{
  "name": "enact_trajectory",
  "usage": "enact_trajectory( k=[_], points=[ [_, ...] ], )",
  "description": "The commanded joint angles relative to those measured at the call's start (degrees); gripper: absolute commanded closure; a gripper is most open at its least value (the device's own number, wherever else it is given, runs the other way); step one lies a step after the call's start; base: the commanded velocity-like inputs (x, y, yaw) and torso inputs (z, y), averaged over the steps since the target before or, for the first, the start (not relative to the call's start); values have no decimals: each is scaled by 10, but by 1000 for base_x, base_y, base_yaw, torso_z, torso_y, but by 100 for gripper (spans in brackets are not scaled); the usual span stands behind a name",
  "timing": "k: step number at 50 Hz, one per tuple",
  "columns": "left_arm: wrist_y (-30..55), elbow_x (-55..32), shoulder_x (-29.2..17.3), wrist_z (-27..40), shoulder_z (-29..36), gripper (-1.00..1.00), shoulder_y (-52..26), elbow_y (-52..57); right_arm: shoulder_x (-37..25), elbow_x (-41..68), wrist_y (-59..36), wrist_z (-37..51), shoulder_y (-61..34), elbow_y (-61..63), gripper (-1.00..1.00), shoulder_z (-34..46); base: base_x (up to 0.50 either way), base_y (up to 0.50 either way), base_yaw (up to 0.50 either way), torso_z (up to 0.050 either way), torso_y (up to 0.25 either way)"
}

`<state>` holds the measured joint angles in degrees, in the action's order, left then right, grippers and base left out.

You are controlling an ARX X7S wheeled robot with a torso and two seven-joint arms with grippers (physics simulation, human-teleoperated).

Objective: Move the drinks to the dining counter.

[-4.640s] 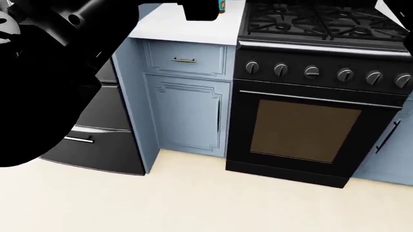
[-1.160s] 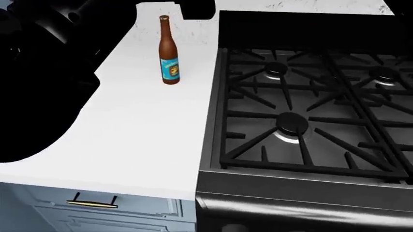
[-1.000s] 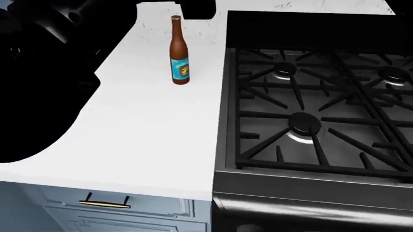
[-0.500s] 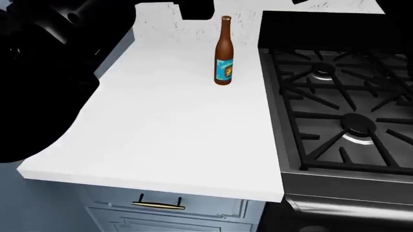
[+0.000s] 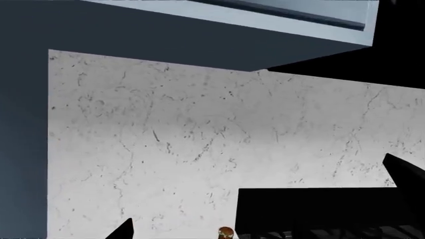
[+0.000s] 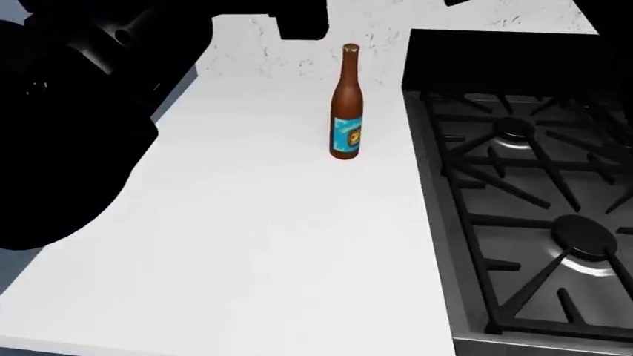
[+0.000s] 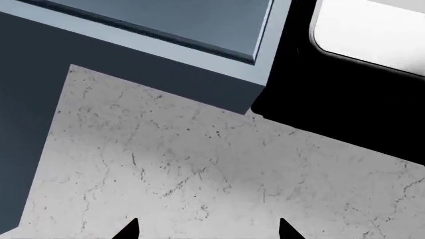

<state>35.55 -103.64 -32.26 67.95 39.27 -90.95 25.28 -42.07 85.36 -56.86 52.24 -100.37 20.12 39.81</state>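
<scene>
The brown glass bottle point(image 6: 345, 104) with a blue label stands upright on the white countertop point(image 6: 247, 237) that adjoins the black gas stove point(image 6: 534, 215). Its cap point(image 5: 226, 232) shows at the edge of the left wrist view, in front of the marbled wall. My left gripper point(image 5: 207, 235) is above and short of the bottle. One fingertip point(image 5: 124, 230) shows; the other is lost against the dark stove back. My right gripper point(image 7: 207, 232) is open and empty, facing the wall. The purple can, the juice carton and the dining counter are out of view.
My left arm point(image 6: 70, 126) fills the head view's left as a black mass. The marbled backsplash point(image 6: 296, 52) runs behind the countertop. A raised black stove back panel point(image 6: 494, 59) stands right of the bottle. Blue-grey upper cabinets point(image 7: 166, 30) hang above the wall.
The head view has swung left and closer. The bottle now sits near the middle, the stove is pushed to the right, and the drawer front has dropped out of sight. The bottle itself has not moved.
</scene>
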Motion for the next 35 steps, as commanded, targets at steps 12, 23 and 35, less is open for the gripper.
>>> enact_trajectory(
  k=[12,23,35],
  points=[
    [-2,-2,-1,1,2,-100,0,2,-2,-2,4,-9,-2,6,-100,-2,165,17,0,0,0],
    [-2,0,-1,-1,3,-100,-1,1,-2,1,3,-1,1,0,-100,-1,258,27,0,0,1],
    [9,31,17,-19,41,-100,38,0,-3,8,-1,5,2,0,-100,0,0,0,0,0,0]
  ],
)
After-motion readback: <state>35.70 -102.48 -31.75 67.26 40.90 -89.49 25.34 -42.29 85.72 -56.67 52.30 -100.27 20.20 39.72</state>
